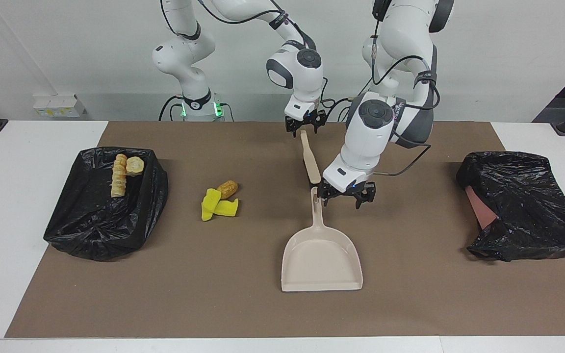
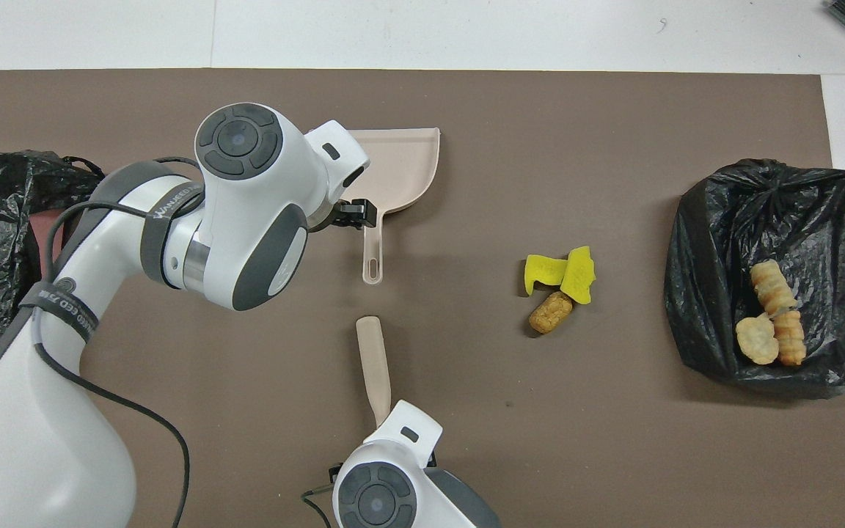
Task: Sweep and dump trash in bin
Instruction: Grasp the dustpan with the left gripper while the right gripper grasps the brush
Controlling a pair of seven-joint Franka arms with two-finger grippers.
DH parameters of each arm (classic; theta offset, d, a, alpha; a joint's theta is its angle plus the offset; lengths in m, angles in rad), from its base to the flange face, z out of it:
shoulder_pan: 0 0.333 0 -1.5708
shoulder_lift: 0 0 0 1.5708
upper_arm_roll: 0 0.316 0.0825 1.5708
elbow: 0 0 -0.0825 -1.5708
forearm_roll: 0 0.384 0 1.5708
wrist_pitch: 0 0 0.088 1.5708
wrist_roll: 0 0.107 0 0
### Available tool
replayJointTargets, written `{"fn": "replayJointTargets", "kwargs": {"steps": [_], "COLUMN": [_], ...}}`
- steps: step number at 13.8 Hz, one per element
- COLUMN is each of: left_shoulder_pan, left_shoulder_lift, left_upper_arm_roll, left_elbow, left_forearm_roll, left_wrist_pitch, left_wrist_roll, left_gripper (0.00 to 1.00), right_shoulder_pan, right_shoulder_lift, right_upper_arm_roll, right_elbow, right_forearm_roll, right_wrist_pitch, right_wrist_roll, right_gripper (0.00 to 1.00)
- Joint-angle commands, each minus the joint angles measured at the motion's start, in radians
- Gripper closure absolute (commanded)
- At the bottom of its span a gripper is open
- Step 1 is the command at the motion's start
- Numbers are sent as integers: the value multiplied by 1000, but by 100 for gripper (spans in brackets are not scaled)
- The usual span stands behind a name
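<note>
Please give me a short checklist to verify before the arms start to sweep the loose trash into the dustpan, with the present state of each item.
1. Left gripper at the dustpan handle: ok; whether it grips: not yet.
2. Right gripper at the brush end: ok; grip: not yet.
3. Loose trash gathered: ok, bread roll and yellow sponge pieces lie together on the mat.
4. Dustpan mouth faces the trash: not ok, it opens away from the robots.
5. Bin with pastries inside is open: ok.
</note>
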Motion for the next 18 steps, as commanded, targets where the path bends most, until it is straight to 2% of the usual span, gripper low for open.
{"fn": "replayJointTargets", "kwargs": {"steps": [1, 2, 3, 4, 5, 6, 7, 11, 12, 13, 14, 18], "left_shoulder_pan": [-49, -73, -90, -92, -92, -92, -90, -89, -89, -89, -84, -63], "left_shoulder_lift": [34, 61, 85, 94, 94, 94, 92, 85, 85, 85, 80, 37], "left_upper_arm_roll": [17, 19, 19, 17, 17, 17, 17, 17, 17, 19, 19, 29], "left_elbow": [-20, -17, -17, -17, -17, -15, -12, -6, -4, -4, -7, -12], "left_forearm_roll": [15, 16, 25, 39, 41, 42, 42, 41, 41, 41, 44, 46], "left_wrist_pitch": [57, 74, 102, 110, 105, 100, 94, 80, 79, 76, 74, 73], "left_wrist_roll": [-56, -77, -97, -115, -122, -122, -120, -120, -122, -122, -111, -71], "left_gripper": [0, 0, 0, 0, 12, 42, 55, 55, 63, 79, 100, 100], "right_shoulder_pan": [-10, -13, -16, -17, -27, -47, -56, -107, -130, -162, -190, -334], "right_shoulder_lift": [-21, -19, -16, -12, -10, -12, -16, -97, -128, -157, -185, -268], "right_upper_arm_roll": [-2, -2, -4, -5, -5, -5, -5, -10, -10, -9, -9, -9], "right_elbow": [-25, -20, -17, -11, 4, 10, 13, 7, 1, -11, -25, -42], "right_forearm_roll": [30, 29, 29, 29, 29, 29, 26, 10, 1, -10, -19, -69], "right_wrist_pitch": [23, 21, 24, 27, 21, 17, 14, -52, -87, -123, -150, -262], "right_wrist_roll": [-44, -53, -66, -65, -53, -59, -65, -65, -74, -89, -109, -183], "right_gripper": [41, 57, 81, 100, 100, 100, 100, 100, 100, 100, 100, 100]}}
